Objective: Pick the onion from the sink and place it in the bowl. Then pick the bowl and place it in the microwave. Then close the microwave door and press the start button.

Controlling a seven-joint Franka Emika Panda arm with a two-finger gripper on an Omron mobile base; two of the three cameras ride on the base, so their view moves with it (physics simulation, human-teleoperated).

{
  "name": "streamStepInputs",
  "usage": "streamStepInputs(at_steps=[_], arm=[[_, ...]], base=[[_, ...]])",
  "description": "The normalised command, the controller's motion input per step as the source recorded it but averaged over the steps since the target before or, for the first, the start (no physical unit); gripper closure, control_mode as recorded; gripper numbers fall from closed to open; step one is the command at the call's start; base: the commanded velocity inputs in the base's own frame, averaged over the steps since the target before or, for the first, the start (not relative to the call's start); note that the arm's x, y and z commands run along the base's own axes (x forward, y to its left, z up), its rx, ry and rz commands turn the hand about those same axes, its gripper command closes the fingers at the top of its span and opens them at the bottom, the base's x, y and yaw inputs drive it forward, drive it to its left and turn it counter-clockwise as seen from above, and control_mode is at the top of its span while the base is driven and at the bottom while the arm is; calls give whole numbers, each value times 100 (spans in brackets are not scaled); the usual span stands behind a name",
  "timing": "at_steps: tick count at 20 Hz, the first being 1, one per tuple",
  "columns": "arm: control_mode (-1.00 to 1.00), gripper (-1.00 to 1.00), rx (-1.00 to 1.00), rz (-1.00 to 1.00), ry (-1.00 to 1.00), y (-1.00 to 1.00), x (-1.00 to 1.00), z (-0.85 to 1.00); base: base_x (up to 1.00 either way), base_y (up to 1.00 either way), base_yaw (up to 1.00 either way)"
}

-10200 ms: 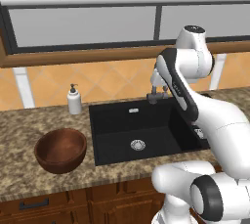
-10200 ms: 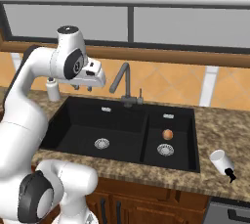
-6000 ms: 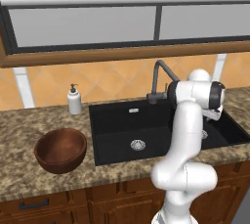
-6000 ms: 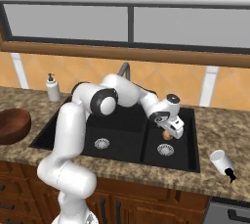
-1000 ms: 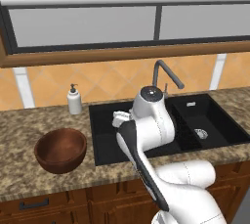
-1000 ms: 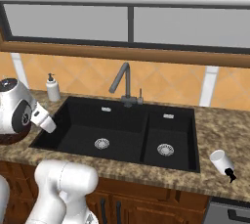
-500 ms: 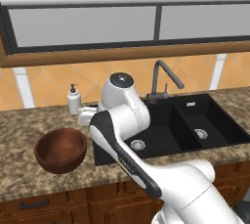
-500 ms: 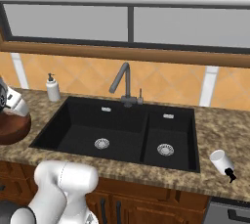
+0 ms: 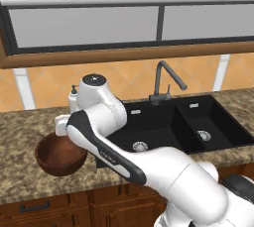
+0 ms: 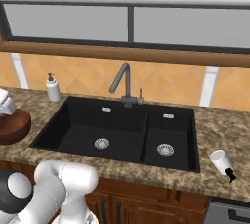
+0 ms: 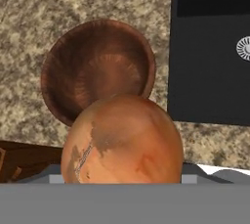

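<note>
— Hand view first: what's nearest?

— The onion (image 11: 123,140), sitting right up against the lens. The claw's tips are hiding behind it, so I'm judging the claw is clamping it rather than seeing that outright.

— And beyond the onion?

— The bowl (image 11: 97,69), standing on the speckled worktop (image 11: 58,3) just beside the sink (image 11: 210,61). It's lying ahead of the onion, not squarely under it. In the left base view the arm is reaching over the bowl (image 9: 59,152); a soap bottle (image 10: 52,89) is standing further back.

— So which step is in hand?

— Carrying the onion to the bowl, I'd say. Next the claw needs centring over the bowl's hollow, lowering a little, then opening. The microwave part is all waiting.
</note>
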Motion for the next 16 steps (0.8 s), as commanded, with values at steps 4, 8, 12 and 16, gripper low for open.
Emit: streamStepInputs(at_steps=[4,8,12,16], arm=[[-100,100,-7,4,9,41,16,-34],[-100,100,-7,1,1,9,34,-41],[-100,100,-3,0,3,1,45,-26],[-100,100,-3,0,9,7,45,-18]], base=[[0,0,0],[0,0,0],[0,0,0],[0,0,0]])
